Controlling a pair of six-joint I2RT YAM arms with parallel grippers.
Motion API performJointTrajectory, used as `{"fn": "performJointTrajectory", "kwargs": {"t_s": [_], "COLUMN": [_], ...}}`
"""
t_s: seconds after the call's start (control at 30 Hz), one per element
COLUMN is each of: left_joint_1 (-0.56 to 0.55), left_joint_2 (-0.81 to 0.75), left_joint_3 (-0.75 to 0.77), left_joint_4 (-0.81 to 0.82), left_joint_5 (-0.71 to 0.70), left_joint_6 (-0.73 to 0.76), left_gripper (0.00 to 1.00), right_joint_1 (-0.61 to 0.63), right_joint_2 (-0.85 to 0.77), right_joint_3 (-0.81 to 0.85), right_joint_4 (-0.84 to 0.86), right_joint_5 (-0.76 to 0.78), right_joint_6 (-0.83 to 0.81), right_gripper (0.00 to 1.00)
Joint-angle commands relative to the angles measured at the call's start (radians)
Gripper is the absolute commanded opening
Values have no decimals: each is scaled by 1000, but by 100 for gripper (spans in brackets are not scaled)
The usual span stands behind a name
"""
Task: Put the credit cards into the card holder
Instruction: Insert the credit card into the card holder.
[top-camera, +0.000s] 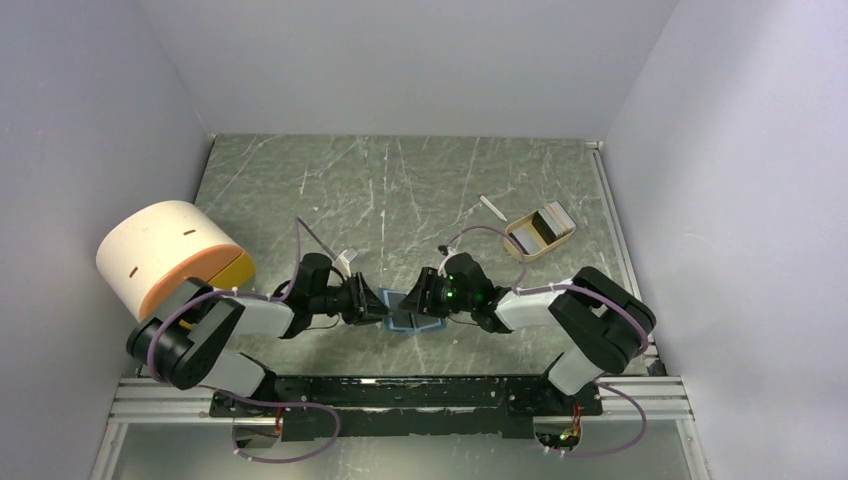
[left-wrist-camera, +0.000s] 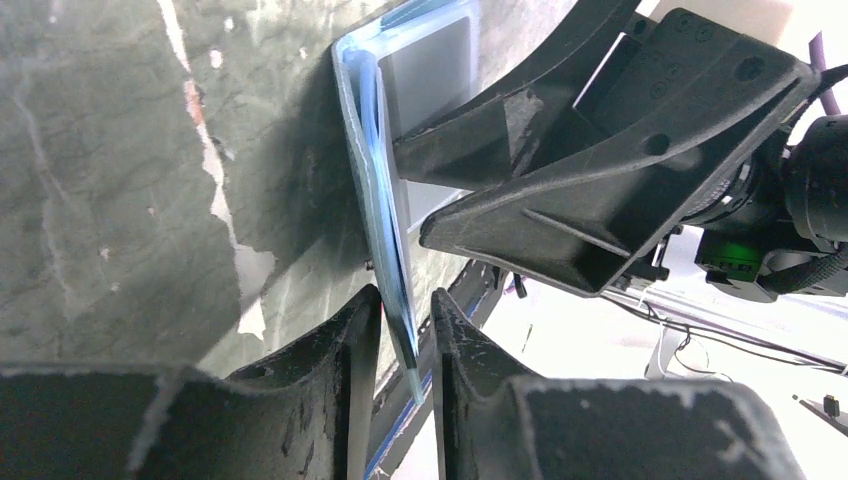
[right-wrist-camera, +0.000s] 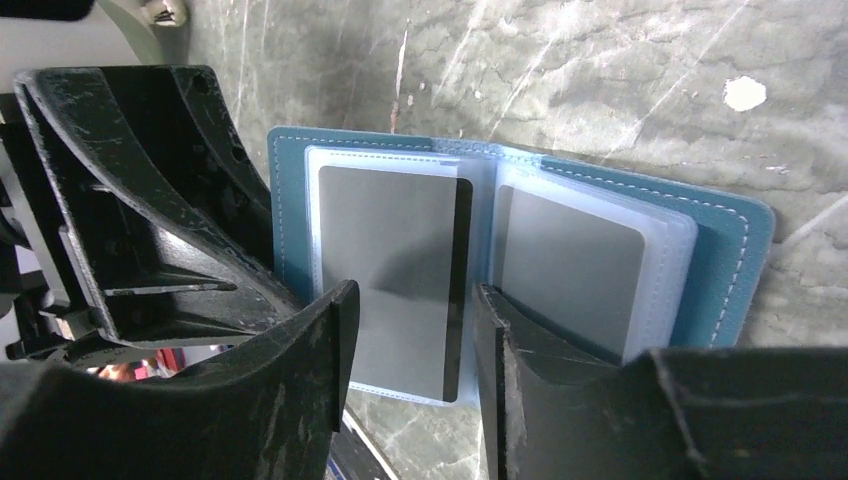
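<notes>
The teal-blue card holder (top-camera: 405, 320) lies open near the front edge between both grippers. In the right wrist view its cover (right-wrist-camera: 720, 250) frames clear sleeves holding a grey card with a dark stripe (right-wrist-camera: 390, 270) and a second grey card (right-wrist-camera: 565, 265). My right gripper (right-wrist-camera: 410, 330) is open, its jaws straddling the striped card's lower edge without pinching it. My left gripper (left-wrist-camera: 405, 335) is slightly open around the holder's left cover edge (left-wrist-camera: 375, 200). Several more cards (top-camera: 548, 222) lie in the tan tray.
The tan tray (top-camera: 520, 245) sits at the back right, with a thin white stick (top-camera: 490, 207) just to its left. A large cream and orange drum (top-camera: 165, 250) stands at the left by the left arm. A metal rail (top-camera: 400, 395) runs along the front edge.
</notes>
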Motion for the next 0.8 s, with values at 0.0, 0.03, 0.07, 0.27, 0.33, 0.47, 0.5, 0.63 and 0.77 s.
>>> {"fn": "performJointTrajectory", "kwargs": {"t_s": [0.0, 0.03, 0.07, 0.27, 0.33, 0.47, 0.5, 0.63, 0.77], "left_joint_1": [-5, -6, -6, -6, -6, -5, -6, -5, -5], "left_joint_2": [-48, -51, -52, -45, -43, -54, -57, -56, -56], "left_joint_3": [-1, 0, 2, 5, 11, 26, 29, 34, 42], "left_joint_4": [-13, -18, -24, -15, -20, -56, -59, -55, -26], "left_joint_5": [-2, -4, -5, -1, 0, -11, -13, -9, 13], "left_joint_6": [19, 21, 24, 18, 20, 32, 33, 37, 35], "left_gripper": [30, 30, 30, 23, 22, 22, 21, 12, 9], "right_joint_1": [0, -5, -6, -18, -19, -23, -23, -23, -24], "right_joint_2": [-43, -51, -61, -101, -103, -126, -126, -116, -65], "right_joint_3": [5, 2, 1, 23, 34, 40, 47, 56, 46], "right_joint_4": [-71, -79, -89, -162, -185, -212, -228, -249, -202], "right_joint_5": [23, 24, 27, 37, 40, 59, 68, 80, 54], "right_joint_6": [-47, -52, -59, -104, -115, -143, -157, -188, -184], "right_gripper": [50, 51, 51, 51, 51, 44, 40, 32, 30]}}
